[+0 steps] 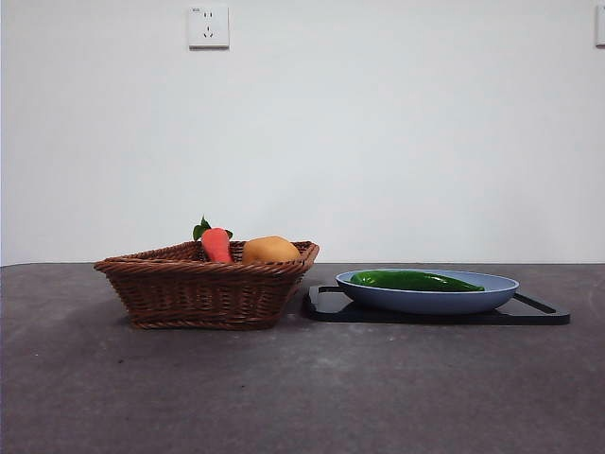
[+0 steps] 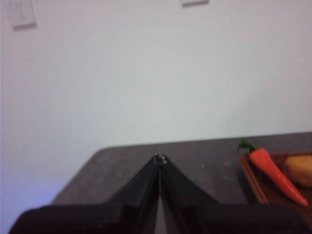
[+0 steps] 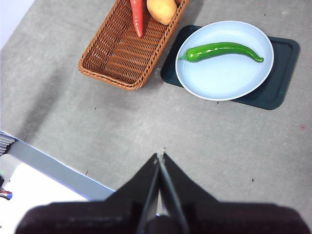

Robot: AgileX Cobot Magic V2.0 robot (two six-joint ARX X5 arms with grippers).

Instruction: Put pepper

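Pepper (image 1: 416,280) lying on the blue plate (image 1: 430,301), both tools clenched and empty.

The pepper is resting lengthwise across the plate, which is sitting on a dark tray (image 1: 539,312) on the bench (image 1: 302,388). Just beside the tray a wicker basket (image 1: 203,288) is holding a red chili pepper and an orange-yellow fruit (image 1: 270,250) at one end. The left tool (image 2: 160,159) is hanging over the bench near the basket's chili end, jaws pressed together, gripping nothing. The right tool (image 3: 161,156) is hovering high above bare bench, well apart from the plate, jaws likewise pressed together.
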